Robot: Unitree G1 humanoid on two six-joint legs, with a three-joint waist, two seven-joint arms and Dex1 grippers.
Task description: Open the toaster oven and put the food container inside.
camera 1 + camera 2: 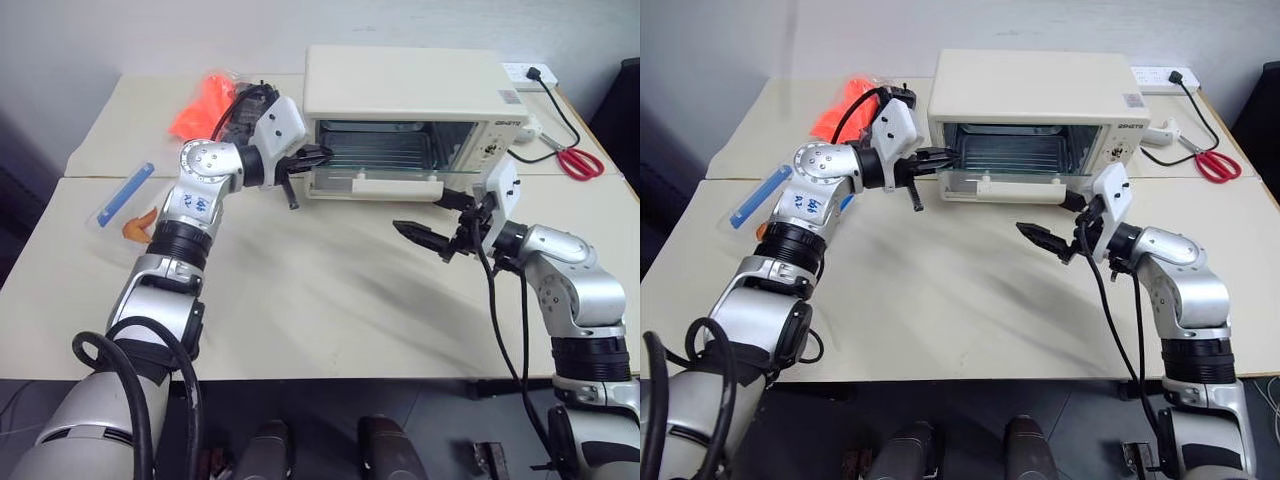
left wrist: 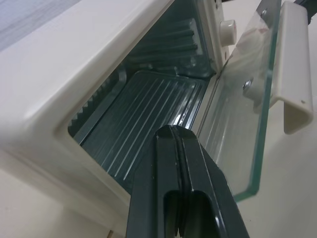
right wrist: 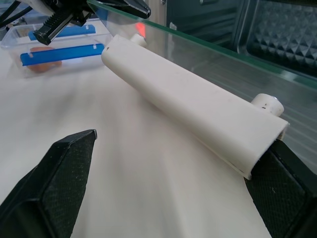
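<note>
Oven door (image 1: pixel 398 183) lies open, left end effector (image 1: pixel 318 156) closed empty at its mouth, right end effector (image 1: pixel 425 237) apparently apart.

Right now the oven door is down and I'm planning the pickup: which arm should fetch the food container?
Left, probably: the food container lies on the left arm's side, though the left gripper is shut.

This looks like a lab or office test room rather than a home kitchen. Plain cream worktops (image 1: pixel 300 300) are pushed together against a bare grey wall (image 1: pixel 120 40). A toaster oven (image 1: pixel 410 90) stands there beside red-handled scissors (image 1: pixel 578 162) and a white power strip (image 1: pixel 528 72) with a black cable.
</note>
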